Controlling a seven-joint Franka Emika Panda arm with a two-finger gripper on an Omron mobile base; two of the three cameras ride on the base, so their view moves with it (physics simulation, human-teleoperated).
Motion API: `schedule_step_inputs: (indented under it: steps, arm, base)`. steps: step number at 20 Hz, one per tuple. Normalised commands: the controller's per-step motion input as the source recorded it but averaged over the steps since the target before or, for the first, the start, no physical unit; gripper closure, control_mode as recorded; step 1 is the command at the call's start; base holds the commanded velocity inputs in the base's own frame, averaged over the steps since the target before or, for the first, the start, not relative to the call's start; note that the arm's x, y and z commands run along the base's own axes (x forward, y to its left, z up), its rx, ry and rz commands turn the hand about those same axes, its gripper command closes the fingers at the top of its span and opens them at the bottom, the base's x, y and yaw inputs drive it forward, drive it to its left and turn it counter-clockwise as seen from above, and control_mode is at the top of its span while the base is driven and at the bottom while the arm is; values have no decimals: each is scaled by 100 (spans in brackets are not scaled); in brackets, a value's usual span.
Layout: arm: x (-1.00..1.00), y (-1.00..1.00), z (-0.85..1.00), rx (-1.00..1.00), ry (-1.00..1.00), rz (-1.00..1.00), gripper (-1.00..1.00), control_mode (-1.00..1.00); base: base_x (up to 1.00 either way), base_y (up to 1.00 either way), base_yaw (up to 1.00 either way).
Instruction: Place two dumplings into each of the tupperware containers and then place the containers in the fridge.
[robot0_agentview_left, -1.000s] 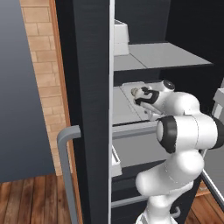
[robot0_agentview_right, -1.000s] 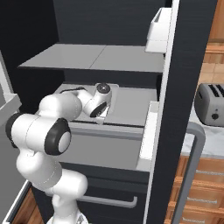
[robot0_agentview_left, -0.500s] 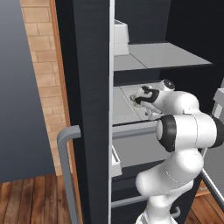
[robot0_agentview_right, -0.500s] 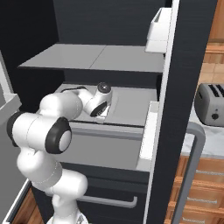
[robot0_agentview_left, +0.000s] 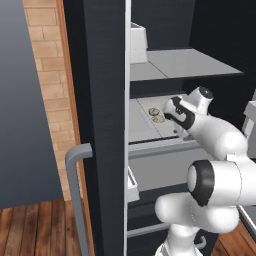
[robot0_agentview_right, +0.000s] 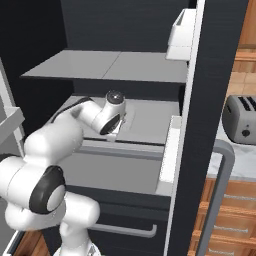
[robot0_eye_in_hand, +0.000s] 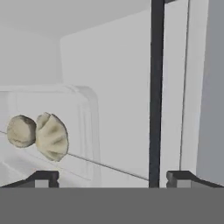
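Inside the open fridge, a tupperware container is sitting on the pale grey middle shelf with two dumplings lying side by side in it, touching each other. In the left base view the same dumplings are showing just left of the wrist, on the shelf beneath the upper shelf. The gripper is hanging right beside the container with its jaws spread wide and nothing between them; the two dark fingertips are standing well apart at the bottom of the hand view, so the container is resting on the shelf on its own.

The risk from here looks to be in backing out. The forearm is reaching deep between the two shelves, and a lift or a sideways swing made too soon could be knocking the wrist against the upper shelf, or a finger could be catching the container's rim and dragging it toward the shelf edge, tipping the dumplings out. The door at the right is also standing close to the arm's path.

Much is staying hard to read. The container's near edge is cut off at the bottom of the hand view, and its translucent walls are nearly blending with the shelf. In the right base view the wrist is covering the container. Whether a second container is already in the fridge cannot be told.
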Motion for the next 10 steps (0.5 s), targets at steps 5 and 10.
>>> schedule_step_inputs:
  steps: [5, 10]
  arm:
    - [-100, 3, 15, -3, -2, 7, -100, -100]
    - [-100, 60, 24, -16, 6, 46, -100, -100]
  base:
    - [0, 0, 0]
    - [0, 0, 0]
